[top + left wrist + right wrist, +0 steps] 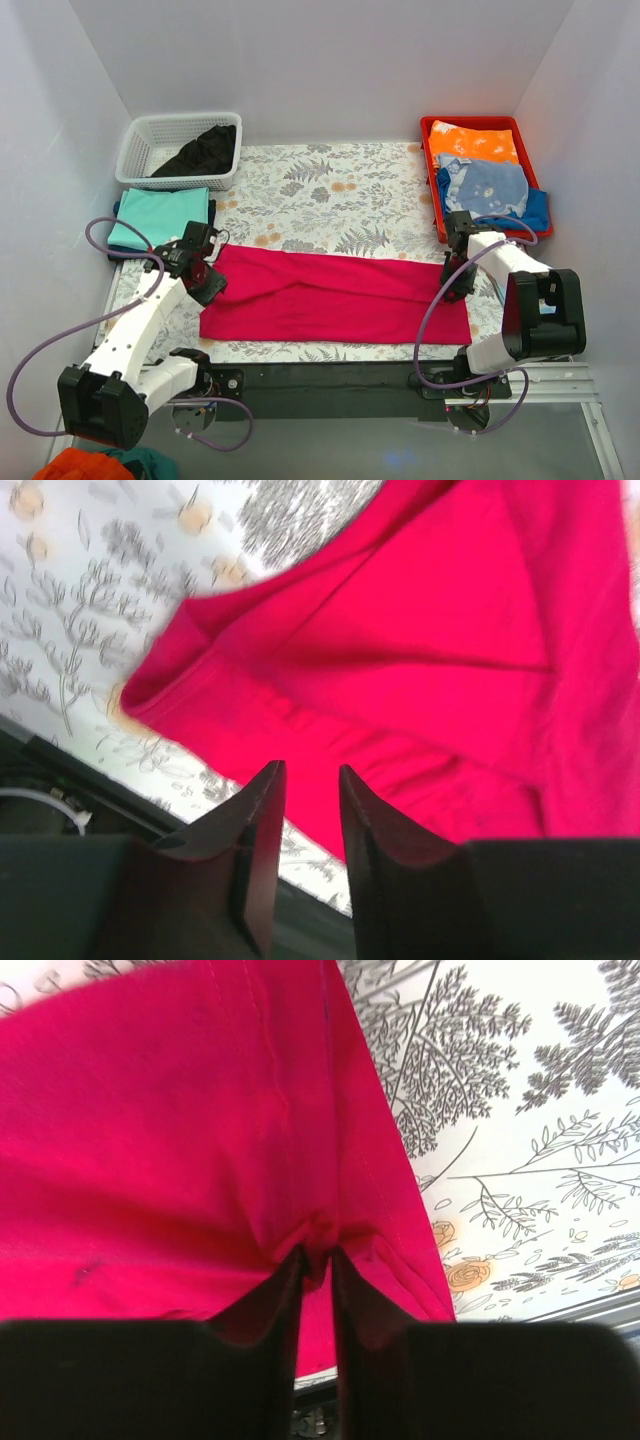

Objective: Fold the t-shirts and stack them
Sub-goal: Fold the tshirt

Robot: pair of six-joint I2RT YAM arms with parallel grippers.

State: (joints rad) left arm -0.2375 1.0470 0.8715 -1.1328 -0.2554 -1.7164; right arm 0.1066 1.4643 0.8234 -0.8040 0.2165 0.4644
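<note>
**Counter, floral cloth cover (330, 190).**

1. Red t-shirt (335, 295): folded into a long flat band that runs left to right along the near edge. Its right end stops short of the near right corner.
2. Right gripper (452, 283): set on the band's right end. In the wrist view the fingers (352, 1305) are closed tight, with a small pucker of red cloth pinched between the tips.
3. Left gripper (207, 283): held over the band's left end. In the wrist view the jaws stand a narrow gap apart with no cloth between them, well above the left end of the shirt (400, 670).
4. Teal t-shirt (160, 217): folded square at the left edge, just beyond the left wrist.
5. White basket (140, 150): at the far left corner, touching the teal tee's far side. It holds a crumpled black garment (205, 150).
6. Red tray (430, 170): at the far right corner, just beyond the right arm. It holds an orange piece (475, 142), a pale blue patterned piece (485, 185) and a blue garment (537, 208) underneath.
7. Purple cables (60, 345): looped beside both arms.
</note>
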